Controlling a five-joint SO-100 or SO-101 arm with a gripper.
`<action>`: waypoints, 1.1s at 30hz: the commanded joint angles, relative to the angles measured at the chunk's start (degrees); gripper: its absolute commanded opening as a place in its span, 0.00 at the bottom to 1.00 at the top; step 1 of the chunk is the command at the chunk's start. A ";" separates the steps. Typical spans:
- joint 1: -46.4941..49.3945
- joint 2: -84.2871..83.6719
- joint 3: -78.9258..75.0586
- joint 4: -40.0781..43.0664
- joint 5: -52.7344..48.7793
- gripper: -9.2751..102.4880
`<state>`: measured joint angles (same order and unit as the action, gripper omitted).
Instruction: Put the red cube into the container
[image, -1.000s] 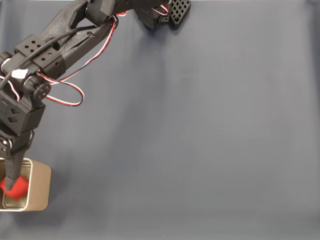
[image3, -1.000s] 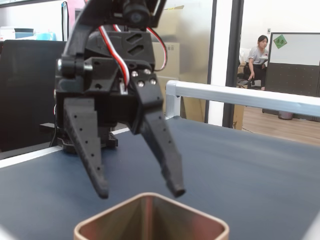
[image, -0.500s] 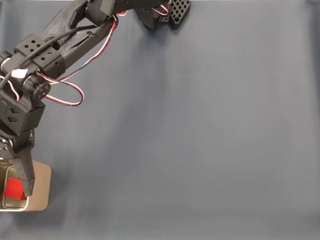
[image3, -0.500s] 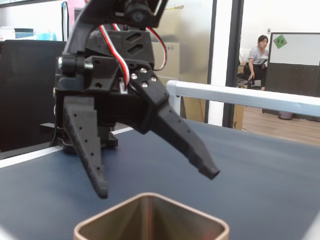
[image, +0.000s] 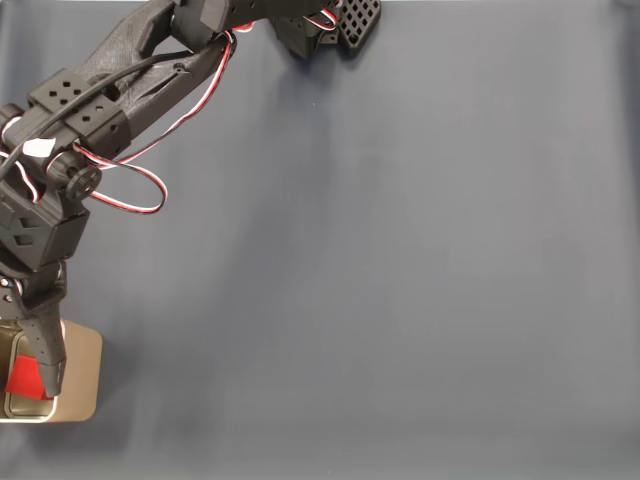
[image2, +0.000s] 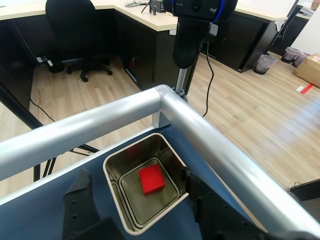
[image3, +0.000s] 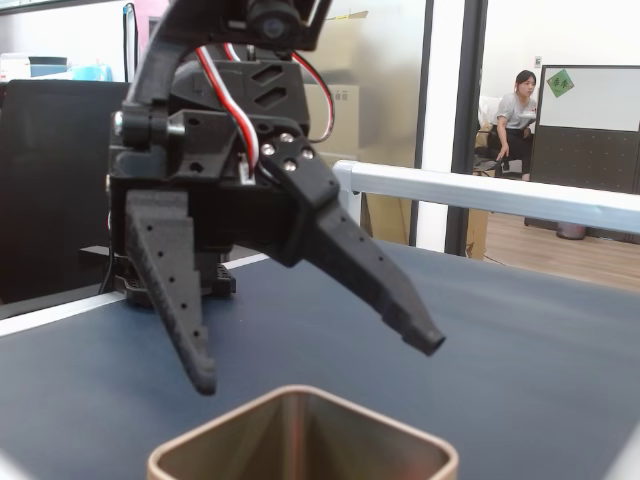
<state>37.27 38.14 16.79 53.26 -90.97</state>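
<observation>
The black two-finger gripper (image3: 320, 365) hangs with its jaws spread wide and empty, just above the beige rounded-corner metal tin (image3: 300, 432) at the bottom of a fixed view. Best now to lift straight up, clear of the pale rim. The small matte bright red cube (image2: 151, 179) lies flat on the tin's dull metallic floor, lower centre of the wrist view.

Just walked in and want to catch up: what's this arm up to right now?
The arm has dropped the red cube into the container, a tan tin at the table's corner. The cube lies flat on the tin's floor, touching nothing else. The gripper hangs just above the tin, wide open and empty. The job looks done; pulling the arm away is probably all that remains.
</observation>
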 joint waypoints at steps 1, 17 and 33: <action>-0.09 0.70 -2.90 -1.14 0.62 0.44; -4.83 15.47 8.44 1.76 3.34 0.08; -26.10 69.61 78.13 -11.16 3.16 0.08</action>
<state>13.54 99.05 86.66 43.95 -87.36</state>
